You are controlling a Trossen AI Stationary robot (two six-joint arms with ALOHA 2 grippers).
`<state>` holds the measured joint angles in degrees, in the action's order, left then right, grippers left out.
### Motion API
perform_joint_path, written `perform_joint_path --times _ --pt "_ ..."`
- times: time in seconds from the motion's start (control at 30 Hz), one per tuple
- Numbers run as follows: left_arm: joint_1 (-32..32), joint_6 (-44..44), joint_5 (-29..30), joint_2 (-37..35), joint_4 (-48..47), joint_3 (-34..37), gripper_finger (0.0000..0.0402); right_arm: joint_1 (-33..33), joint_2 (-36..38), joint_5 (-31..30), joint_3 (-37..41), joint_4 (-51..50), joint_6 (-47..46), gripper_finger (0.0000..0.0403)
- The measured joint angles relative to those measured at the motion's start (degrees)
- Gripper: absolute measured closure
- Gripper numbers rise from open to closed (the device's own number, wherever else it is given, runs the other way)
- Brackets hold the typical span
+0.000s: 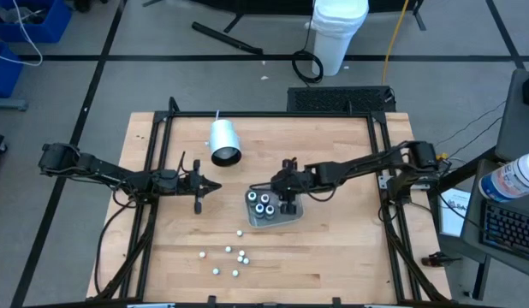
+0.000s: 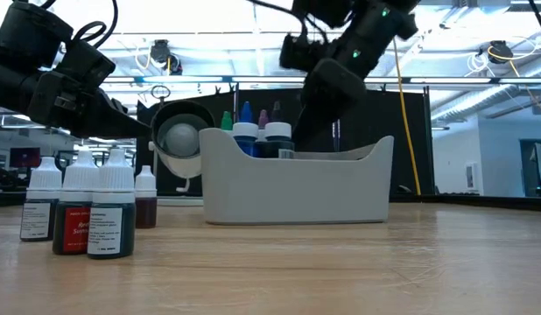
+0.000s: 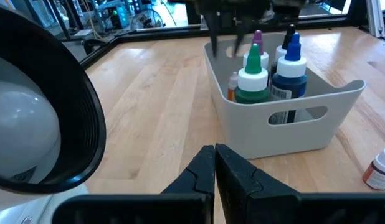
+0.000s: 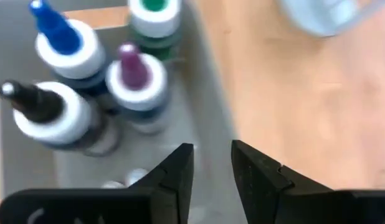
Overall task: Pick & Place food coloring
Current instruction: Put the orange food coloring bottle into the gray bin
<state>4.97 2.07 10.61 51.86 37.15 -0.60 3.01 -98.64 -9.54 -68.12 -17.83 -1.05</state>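
Fingers of the right gripper (image 4: 211,171) stand a little apart with nothing between them, hanging over the far wall of the grey tray (image 1: 294,216), just beside the bottles already standing in it. Inside the tray sit several food coloring bottles (image 3: 267,78): blue, green and purple tips show, plus a black-tipped one (image 4: 46,112). More food coloring is out on the wood, a loose scatter of small whitish-capped bottles (image 1: 230,261) well apart from the tray, toward the front edge of the table (image 1: 350,265); the low view shows them as a tight cluster of dropper bottles (image 2: 82,206). The left gripper (image 1: 215,186) waits pressed together and empty, pointing toward the tray, with the white lamp (image 1: 223,142) just beyond it. Judging from this, a pick from the tray looks under way and more bottles remain to fetch. The risk is in the withdrawal: the fingers are so near the purple-tipped bottle (image 4: 133,81) and the tray wall that a sideways pull could knock a bottle over or drag the light tray. At the cluster, the crowded bottles could topple when another is set down.
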Motion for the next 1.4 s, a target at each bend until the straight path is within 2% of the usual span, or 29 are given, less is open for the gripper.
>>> perform_joint_path --times 0.1,0.27,0.47,0.57,0.8,0.97,1.13,1.23,1.3,1.4 --pt "0.0 0.0 0.0 0.0 0.0 0.0 0.0382 0.0 3.5 -4.0 0.0 -1.3 1.8 0.0301" --pt "0.0 0.0 0.0 0.0 0.0 0.0 0.0382 0.1 10.3 -4.3 0.9 -1.2 5.4 0.0316" --pt "0.0 0.0 0.0 0.0 -0.1 0.0 0.0382 -0.8 15.1 -10.0 4.0 -0.6 7.2 0.0392" --pt "0.0 0.0 0.0 0.0 0.0 0.0 0.0382 -2.2 16.8 -10.1 7.2 0.7 7.8 0.0392" --pt "-0.1 0.3 0.7 0.0 0.4 0.0 0.0382 -4.6 20.1 -9.8 16.4 10.9 10.8 0.0401" --pt "-0.1 0.3 2.5 0.0 0.7 0.0 0.0382 -6.1 21.3 -9.7 19.1 12.0 9.2 0.0402" --pt "-0.1 0.3 3.0 0.0 0.8 0.0 0.0382 -4.3 21.3 -9.7 20.3 14.6 9.0 0.0402" --pt "-0.1 0.3 3.0 0.0 0.8 0.0 0.0382 -3.2 21.3 -10.2 22.7 21.3 11.9 0.0402" --pt "-0.1 0.3 3.0 0.0 0.8 0.0 0.0382 -3.4 21.3 -9.1 23.5 25.1 12.5 0.0402" --pt "-0.1 0.3 3.0 0.0 0.7 0.0 0.0382 -5.1 21.3 -2.5 23.6 26.2 12.6 0.0402"
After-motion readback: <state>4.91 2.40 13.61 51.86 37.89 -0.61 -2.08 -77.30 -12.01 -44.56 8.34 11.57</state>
